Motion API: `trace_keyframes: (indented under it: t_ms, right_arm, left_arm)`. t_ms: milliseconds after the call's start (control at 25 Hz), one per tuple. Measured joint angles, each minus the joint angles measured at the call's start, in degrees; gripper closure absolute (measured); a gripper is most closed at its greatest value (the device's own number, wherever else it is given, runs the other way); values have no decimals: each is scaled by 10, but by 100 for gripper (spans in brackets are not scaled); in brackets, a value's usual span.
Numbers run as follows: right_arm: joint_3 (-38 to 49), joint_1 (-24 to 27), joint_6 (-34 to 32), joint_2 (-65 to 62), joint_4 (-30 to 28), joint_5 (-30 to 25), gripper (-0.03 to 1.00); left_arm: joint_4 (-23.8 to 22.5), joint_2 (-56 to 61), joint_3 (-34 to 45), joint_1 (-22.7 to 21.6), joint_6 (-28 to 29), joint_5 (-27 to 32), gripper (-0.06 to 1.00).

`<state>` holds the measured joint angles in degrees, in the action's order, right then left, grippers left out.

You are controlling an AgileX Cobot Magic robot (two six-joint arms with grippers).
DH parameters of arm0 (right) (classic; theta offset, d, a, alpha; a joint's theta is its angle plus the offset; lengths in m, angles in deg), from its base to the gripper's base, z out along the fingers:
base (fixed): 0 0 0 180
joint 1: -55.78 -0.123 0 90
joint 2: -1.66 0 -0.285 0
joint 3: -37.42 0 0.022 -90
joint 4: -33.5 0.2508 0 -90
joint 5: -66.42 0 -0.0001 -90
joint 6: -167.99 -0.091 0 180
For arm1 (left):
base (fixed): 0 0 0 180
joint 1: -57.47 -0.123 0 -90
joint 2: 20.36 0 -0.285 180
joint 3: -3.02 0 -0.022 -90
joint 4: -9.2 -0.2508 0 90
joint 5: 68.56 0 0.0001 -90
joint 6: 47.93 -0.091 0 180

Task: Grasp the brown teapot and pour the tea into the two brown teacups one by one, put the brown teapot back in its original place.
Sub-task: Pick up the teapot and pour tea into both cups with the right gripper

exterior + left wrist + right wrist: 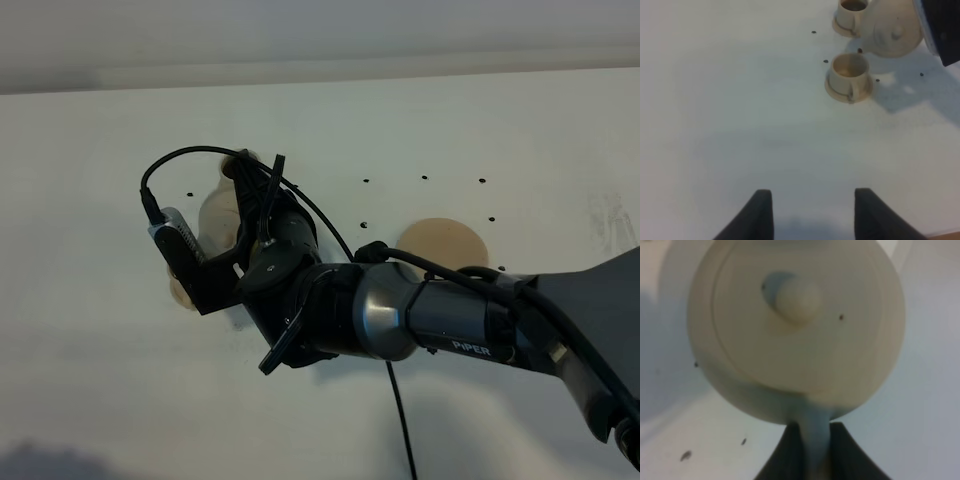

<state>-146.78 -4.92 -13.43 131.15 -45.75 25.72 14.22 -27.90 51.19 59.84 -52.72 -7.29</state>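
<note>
- While the left gripper point(812, 215) hangs over the bare white table point(715, 100) with its jaws apart and nothing between them, the nearer brown teacup point(849, 75) and the farther brown teacup point(850, 12) stand well ahead of it, each on its own small saucer.
- Just beside both cups is the brown teapot point(892, 30), over the left part of the table in the high view and largely hidden there by the right arm point(440, 320).
- The pot is held above the table.
- The right gripper point(815, 457) has its jaws closed on the teapot's loop handle point(815, 437); the domed lid's knob point(796, 296) faces the wrist camera.
- The arm stretches from the right edge across the middle.
- Right of the middle lies the original place point(440, 245), a flat round tan disc with nothing on it, well apart from the teapot.
</note>
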Motion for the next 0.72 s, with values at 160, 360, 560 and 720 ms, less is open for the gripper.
trace_keyframes:
  t_ms: [160,360,560,720]
  right_arm:
    - [-4,0,2,0,-7,1,88]
    - [-11,-1,4,0,-16,1,88]
    - [-11,-1,18,0,-19,2,88]
    - [-11,-1,33,0,-20,2,88]
  left_arm:
    - [0,0,0,0,0,0,58]
    - [0,0,0,0,0,0,58]
    - [0,0,0,0,0,0,58]
    - [0,0,0,0,0,0,58]
